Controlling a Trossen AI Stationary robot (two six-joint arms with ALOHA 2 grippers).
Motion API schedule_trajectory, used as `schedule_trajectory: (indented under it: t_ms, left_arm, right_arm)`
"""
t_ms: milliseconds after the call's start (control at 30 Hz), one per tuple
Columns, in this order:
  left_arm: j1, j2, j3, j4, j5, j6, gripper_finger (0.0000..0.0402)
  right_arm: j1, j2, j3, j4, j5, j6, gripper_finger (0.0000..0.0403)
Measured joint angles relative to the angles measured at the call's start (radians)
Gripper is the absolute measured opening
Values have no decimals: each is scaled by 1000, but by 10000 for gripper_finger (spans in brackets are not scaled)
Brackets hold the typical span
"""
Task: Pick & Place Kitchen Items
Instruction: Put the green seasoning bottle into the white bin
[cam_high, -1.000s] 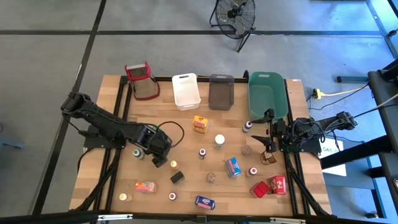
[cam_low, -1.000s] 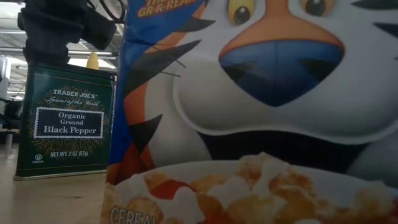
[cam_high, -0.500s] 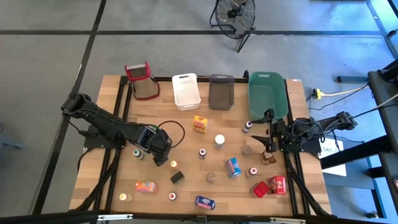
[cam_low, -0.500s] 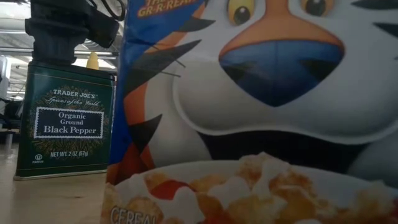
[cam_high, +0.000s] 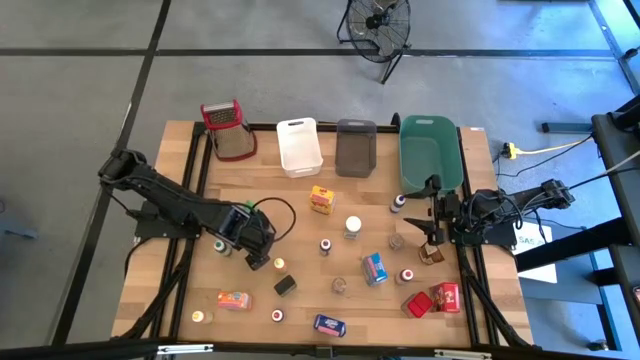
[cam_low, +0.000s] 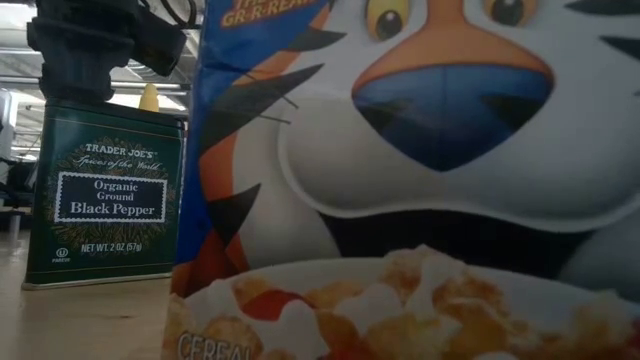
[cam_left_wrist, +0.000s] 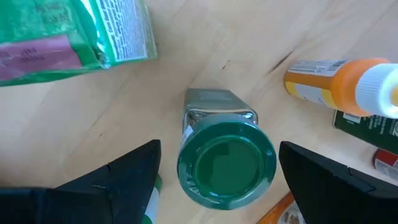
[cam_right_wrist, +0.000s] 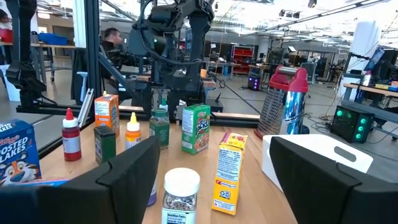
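Step in hand, approach to grasp: left hand (cam_left_wrist: 217, 180), fingers apart, hovers over the green-capped spice jar (cam_left_wrist: 225, 163) standing left of centre on the table (cam_high: 300, 195); next, judged: descend, close; right hand (cam_high: 432, 222) waits at right edge, apart.

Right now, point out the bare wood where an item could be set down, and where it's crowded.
Bare wood runs along the table's left side, from below the grater to the front edge. A strip also lies open between the white tub and the yellow box. It is crowded around the blue box, right of centre. The left gripper hangs open over a green-capped jar; the right gripper waits, open.
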Motion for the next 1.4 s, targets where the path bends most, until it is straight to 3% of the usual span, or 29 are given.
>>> schedule_trajectory:
  t_ms: [500,733,1233,1400]
  left_arm:
    - [3,143,-10,14,29,56,322]
    - [3,151,-10,67,29,105,322]
    - [3,151,-10,70,19,48,322]
    - [3,158,-10,70,19,44,304]
  right_arm:
    - [0,0,0,0,0,0,307]
    - [0,0,0,0,0,0,307]
    - [0,0,0,0,0,0,307]
    - [0,0,0,1,0,0,307]
